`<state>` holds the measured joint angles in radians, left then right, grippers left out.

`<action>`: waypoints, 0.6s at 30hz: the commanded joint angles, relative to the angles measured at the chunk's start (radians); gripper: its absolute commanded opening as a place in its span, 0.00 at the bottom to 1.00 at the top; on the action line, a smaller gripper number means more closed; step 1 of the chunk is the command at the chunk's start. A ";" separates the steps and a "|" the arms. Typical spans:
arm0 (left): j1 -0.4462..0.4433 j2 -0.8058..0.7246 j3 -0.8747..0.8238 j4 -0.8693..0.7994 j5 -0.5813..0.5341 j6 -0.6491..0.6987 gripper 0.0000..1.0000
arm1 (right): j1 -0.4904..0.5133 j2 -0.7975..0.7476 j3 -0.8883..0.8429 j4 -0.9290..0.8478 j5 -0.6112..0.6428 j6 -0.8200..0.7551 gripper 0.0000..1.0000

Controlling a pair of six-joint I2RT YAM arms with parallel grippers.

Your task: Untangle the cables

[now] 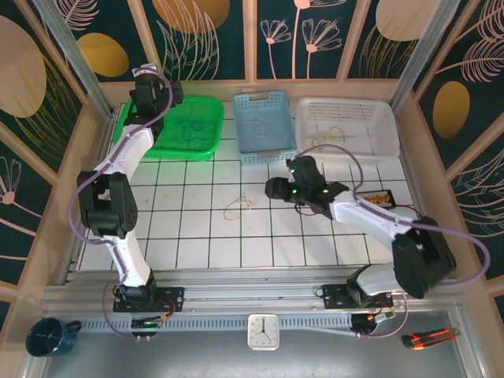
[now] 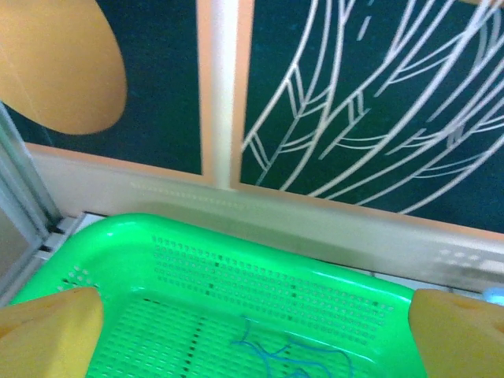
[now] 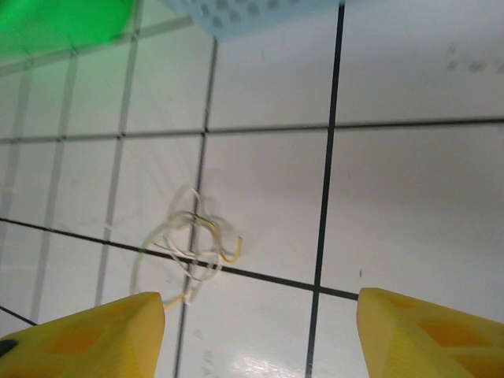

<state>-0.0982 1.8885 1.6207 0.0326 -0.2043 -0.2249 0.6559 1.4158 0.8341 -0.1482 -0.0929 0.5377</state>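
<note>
Left hand (image 2: 253, 335) hangs spread above the green basket (image 2: 236, 252), 1 blue cable (image 2: 291, 358) inside. Right hand (image 3: 260, 335), spread, hovers to the right of the white-yellow tangle (image 3: 197, 244) on the table (image 3: 409, 197), off the basket's near-right corner.

Left arm (image 1: 120, 161) extended forward, left hand (image 2: 252, 335) spread wide; right arm (image 1: 370, 218) angled inward, right hand (image 3: 260, 331) parted.

A robotics lab cell: gridded table (image 1: 197, 236) walled by patterned panels (image 1: 213, 47) and aluminium posts (image 1: 75, 59).
</note>
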 commanded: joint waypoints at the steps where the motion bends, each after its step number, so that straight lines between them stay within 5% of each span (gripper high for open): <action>1: -0.004 -0.092 -0.011 -0.048 0.143 -0.075 0.99 | 0.045 0.104 0.066 0.041 0.058 -0.050 0.63; 6: -0.025 -0.218 -0.166 -0.049 0.298 -0.141 0.99 | 0.099 0.254 0.170 0.040 0.082 -0.078 0.55; 18: -0.094 -0.524 -0.694 0.111 0.368 -0.279 0.99 | 0.127 0.447 0.322 0.032 0.070 -0.102 0.43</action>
<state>-0.1917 1.4113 0.9947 0.0765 0.1322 -0.4450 0.7788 1.8290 1.1168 -0.1181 -0.0422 0.4496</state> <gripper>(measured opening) 0.988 0.440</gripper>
